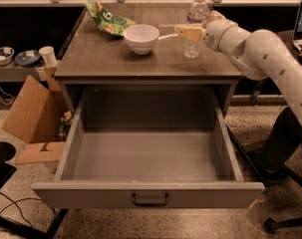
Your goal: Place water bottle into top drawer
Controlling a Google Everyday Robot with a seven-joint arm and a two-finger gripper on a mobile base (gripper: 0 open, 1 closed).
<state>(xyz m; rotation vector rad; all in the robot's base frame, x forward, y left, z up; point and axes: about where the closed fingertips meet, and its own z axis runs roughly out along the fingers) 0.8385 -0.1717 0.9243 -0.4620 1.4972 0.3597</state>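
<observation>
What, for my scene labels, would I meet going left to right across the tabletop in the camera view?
green snack bag → white bowl → water bottle. The gripper is at the bottle's mid-height and overlaps it, so it is left out of the order.

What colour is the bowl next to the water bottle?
White, per the camera view: the bowl stands by the water bottle, with the gripper at the bottle.

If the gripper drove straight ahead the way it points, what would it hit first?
Can't be told from this view: the gripper overlaps the clear plastic water bottle in the image, but depth is unclear, so what it would hit first stays open.
</observation>
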